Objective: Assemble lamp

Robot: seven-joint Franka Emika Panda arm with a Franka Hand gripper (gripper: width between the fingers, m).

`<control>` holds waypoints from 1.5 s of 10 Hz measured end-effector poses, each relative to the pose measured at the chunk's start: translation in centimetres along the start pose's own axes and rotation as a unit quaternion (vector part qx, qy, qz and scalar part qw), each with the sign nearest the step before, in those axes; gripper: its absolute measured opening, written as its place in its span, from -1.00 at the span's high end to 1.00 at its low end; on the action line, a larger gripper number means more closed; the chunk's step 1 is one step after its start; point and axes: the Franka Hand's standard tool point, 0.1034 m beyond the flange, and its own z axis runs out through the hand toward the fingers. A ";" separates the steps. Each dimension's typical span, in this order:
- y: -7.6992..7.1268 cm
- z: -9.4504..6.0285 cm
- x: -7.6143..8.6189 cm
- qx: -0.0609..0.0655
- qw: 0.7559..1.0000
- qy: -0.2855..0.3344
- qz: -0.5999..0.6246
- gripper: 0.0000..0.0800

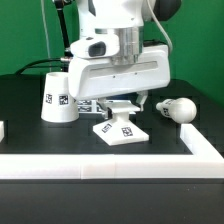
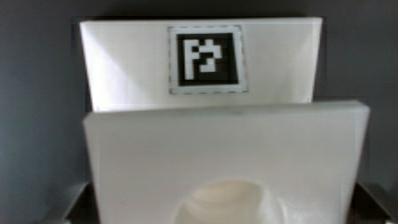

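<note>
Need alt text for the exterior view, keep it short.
The robot's claw hangs low, gripping the lamp's flat square base on a black table. The cone-shaped shade stands to the exterior view's left, the rounded bulb lies to the exterior view's right; a white rail borders the front.

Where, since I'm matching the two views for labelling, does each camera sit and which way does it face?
Exterior view: off the arm, near one edge of the table, facing across it at the shade, base and bulb; the arm's wrist and gripping hand show.
Wrist view: on the wrist, facing down at the base from close up; the hand hardly shows.
Shared: both views show the base, which lies under the hand.
</note>
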 end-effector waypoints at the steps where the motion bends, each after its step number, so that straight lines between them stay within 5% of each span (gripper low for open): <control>1: -0.8 0.1 1.5 -0.001 1.000 0.008 0.029 -0.34; 12: -3.0 0.6 11.7 0.009 0.990 0.050 0.131 -0.34; 15: -2.9 0.6 12.0 0.010 0.990 0.046 0.134 -0.34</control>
